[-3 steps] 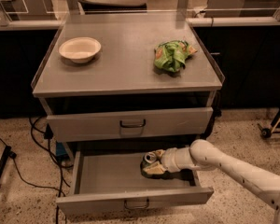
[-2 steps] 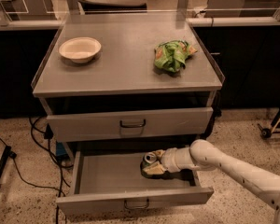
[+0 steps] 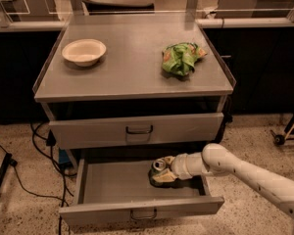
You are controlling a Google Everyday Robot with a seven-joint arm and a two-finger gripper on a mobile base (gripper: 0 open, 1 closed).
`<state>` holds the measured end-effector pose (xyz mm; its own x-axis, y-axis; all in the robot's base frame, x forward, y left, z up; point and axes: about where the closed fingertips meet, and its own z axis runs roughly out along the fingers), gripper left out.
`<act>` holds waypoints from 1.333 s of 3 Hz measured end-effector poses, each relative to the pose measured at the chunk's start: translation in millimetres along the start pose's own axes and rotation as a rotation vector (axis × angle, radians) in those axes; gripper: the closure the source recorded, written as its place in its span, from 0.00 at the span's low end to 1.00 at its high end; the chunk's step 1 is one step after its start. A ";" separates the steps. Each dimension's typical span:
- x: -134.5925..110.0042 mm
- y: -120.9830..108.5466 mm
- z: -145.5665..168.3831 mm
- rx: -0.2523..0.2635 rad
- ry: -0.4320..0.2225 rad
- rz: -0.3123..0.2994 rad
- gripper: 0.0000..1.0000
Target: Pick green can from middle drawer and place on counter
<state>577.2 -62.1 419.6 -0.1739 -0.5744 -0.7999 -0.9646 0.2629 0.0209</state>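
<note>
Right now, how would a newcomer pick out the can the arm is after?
Start at the grey counter holding a bowl and a snack bag. In the open middle drawer below, the green can sits right of centre at the gripper: silver-topped, the only item in that drawer.

The pincer (image 3: pixel 161 172) sits low at mid-view, pointing left. To its right comes the wrist (image 3: pixel 186 164), then the white arm (image 3: pixel 255 177), sloping down rightward.

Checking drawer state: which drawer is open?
The lower drawer, pulled out, with the gripper inside at the green can; the upper drawer is shut.
</note>
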 end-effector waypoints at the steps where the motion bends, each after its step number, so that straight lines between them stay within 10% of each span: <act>1: -27.4 17.2 -41.7 -0.024 0.012 -0.016 1.00; 3: -158.3 31.5 -130.8 0.051 -0.026 -0.107 1.00; 4: -158.3 31.5 -130.8 0.051 -0.026 -0.107 1.00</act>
<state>548.3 -64.3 625.3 -0.0645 -0.5814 -0.8110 -0.9658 0.2408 -0.0958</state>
